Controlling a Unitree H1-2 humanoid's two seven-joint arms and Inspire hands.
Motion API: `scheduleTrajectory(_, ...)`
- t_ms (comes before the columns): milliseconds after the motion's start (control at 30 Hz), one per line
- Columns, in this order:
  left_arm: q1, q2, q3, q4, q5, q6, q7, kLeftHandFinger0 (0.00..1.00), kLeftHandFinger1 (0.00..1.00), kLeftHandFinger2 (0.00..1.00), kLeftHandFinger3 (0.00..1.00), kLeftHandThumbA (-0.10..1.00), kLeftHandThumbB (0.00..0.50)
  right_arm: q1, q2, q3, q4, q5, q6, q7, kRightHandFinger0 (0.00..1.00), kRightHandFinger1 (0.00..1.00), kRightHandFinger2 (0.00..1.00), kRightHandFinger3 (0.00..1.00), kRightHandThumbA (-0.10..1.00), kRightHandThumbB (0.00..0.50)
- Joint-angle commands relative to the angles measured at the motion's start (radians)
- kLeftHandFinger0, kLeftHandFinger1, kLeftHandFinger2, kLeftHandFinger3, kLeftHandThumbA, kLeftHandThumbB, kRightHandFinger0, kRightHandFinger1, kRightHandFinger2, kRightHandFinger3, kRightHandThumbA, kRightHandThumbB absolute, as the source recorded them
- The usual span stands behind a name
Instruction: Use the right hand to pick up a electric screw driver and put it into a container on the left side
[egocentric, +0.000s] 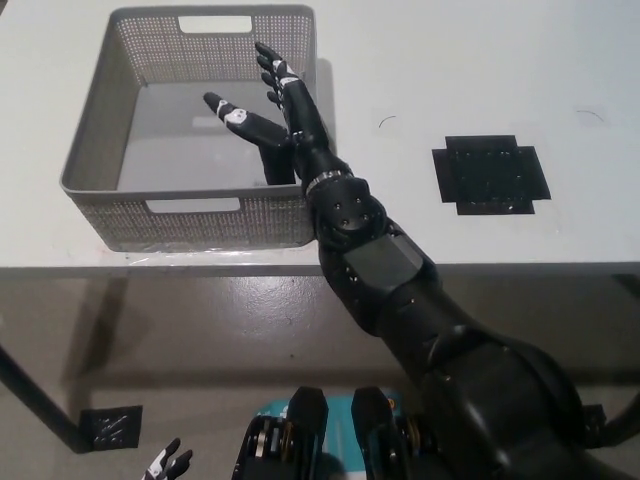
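My right hand (275, 115) is over the container (90, 150), fingers spread and holding nothing, so the drop looks done. Screwdriver is partly visible from here. Left hand (165, 465) idles low.

Black patch (491, 174) on white table (420, 60)

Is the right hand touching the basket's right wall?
Cannot tell. In the head view the open right hand reaches over the grey basket, and the wrist overlaps its right wall, hiding any contact or gap.
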Motion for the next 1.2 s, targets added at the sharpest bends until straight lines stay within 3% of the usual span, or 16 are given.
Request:
scheduleTrajectory(0,0.001,0.018,-0.007,-0.014,-0.008,-0.037,-0.019,0.88,0.96,0.95,1.00,1.00,0.213,-0.010,-0.039,-0.003,-0.121,0.003,-0.049,0.042,1.00,1.00,1.00,1.00,0.87,0.464)
scheduleTrajectory(67,-0.001,0.022,-0.009,-0.012,-0.002,-0.037,-0.015,0.87,0.96,0.95,1.00,1.00,0.205,0.007,-0.053,-0.010,-0.206,0.008,-0.023,0.043,1.00,1.00,1.00,1.00,0.91,0.499)
scheduleTrajectory(167,-0.003,0.029,-0.004,-0.015,-0.018,-0.037,-0.026,0.87,0.96,0.96,1.00,1.00,0.223,0.061,-0.099,0.008,-0.424,-0.029,0.049,0.038,1.00,1.00,1.00,1.00,1.00,0.486)
scheduleTrajectory(267,-0.011,0.036,0.000,-0.013,-0.022,-0.037,-0.028,0.88,0.97,0.96,1.00,1.00,0.233,0.113,-0.136,-0.005,-0.628,-0.002,0.107,0.071,1.00,1.00,1.00,1.00,0.99,0.482)
scheduleTrajectory(367,-0.014,0.039,-0.003,-0.008,-0.019,-0.037,-0.032,0.88,0.96,0.96,1.00,1.00,0.187,0.166,-0.181,-0.023,-0.836,0.015,0.154,0.081,1.00,1.00,1.00,1.00,1.00,0.500)
scheduleTrajectory(633,-0.007,0.041,-0.001,0.013,-0.011,-0.037,-0.024,0.88,0.97,0.97,1.00,1.00,0.194,0.346,-0.278,-0.073,-1.268,0.133,0.269,0.116,1.00,1.00,1.00,1.00,0.92,0.482)
scheduleTrajectory(767,0.007,0.045,0.005,0.009,-0.019,-0.037,-0.027,0.89,0.98,0.98,1.00,1.00,0.177,0.532,-0.305,-0.070,-1.432,0.176,0.254,0.133,1.00,1.00,1.00,1.00,0.88,0.449)
scheduleTrajectory(1033,0.008,0.039,0.011,0.018,-0.023,-0.037,-0.021,0.91,0.99,0.99,1.00,1.00,0.194,0.913,-0.334,-0.003,-1.576,0.157,0.156,0.171,1.00,1.00,1.00,1.00,0.95,0.393)
scheduleTrajectory(1100,0.006,0.034,0.013,0.019,-0.031,-0.037,-0.022,0.91,0.99,1.00,1.00,0.98,0.196,0.999,-0.332,0.012,-1.570,0.124,0.107,0.170,1.00,1.00,1.00,1.00,0.97,0.398)
scheduleTrajectory(1167,0.006,0.033,0.013,0.020,-0.033,-0.037,-0.024,0.93,1.00,1.00,1.00,0.98,0.197,1.087,-0.341,0.025,-1.533,0.072,0.059,0.171,1.00,1.00,1.00,1.00,1.00,0.432)
